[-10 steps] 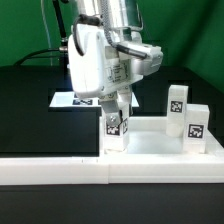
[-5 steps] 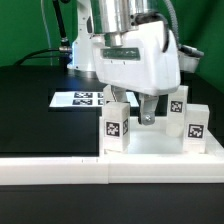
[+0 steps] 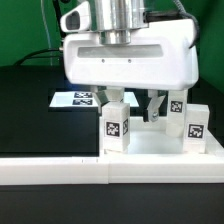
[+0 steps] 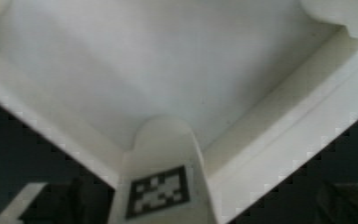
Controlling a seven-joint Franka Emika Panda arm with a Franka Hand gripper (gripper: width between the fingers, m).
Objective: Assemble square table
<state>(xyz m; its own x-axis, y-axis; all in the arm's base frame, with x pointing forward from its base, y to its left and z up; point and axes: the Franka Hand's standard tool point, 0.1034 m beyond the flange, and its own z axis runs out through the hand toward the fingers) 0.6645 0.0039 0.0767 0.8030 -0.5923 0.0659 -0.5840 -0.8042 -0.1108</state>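
The white square tabletop (image 3: 152,143) lies flat at the exterior view's right and fills most of the wrist view (image 4: 140,70). A short white tagged leg (image 3: 114,126) stands upright at its near left corner and shows in the wrist view (image 4: 160,185). Two more tagged legs (image 3: 178,105) (image 3: 196,122) stand upright at the right. My gripper (image 3: 133,106) hangs just above the tabletop, open and empty. One dark finger (image 3: 153,106) is right of the corner leg, the other is behind the leg's top. In the wrist view the fingertips (image 4: 23,203) sit wide apart, either side of the leg.
The long white border rail (image 3: 100,170) runs along the front, with the tabletop against it. The marker board (image 3: 80,99) lies on the black table behind the corner leg. My broad white hand (image 3: 128,55) hides the area behind it.
My hand has turned about its vertical axis, now broadside to the exterior camera, and shifted right over the tabletop. The legs and tabletop have not moved.
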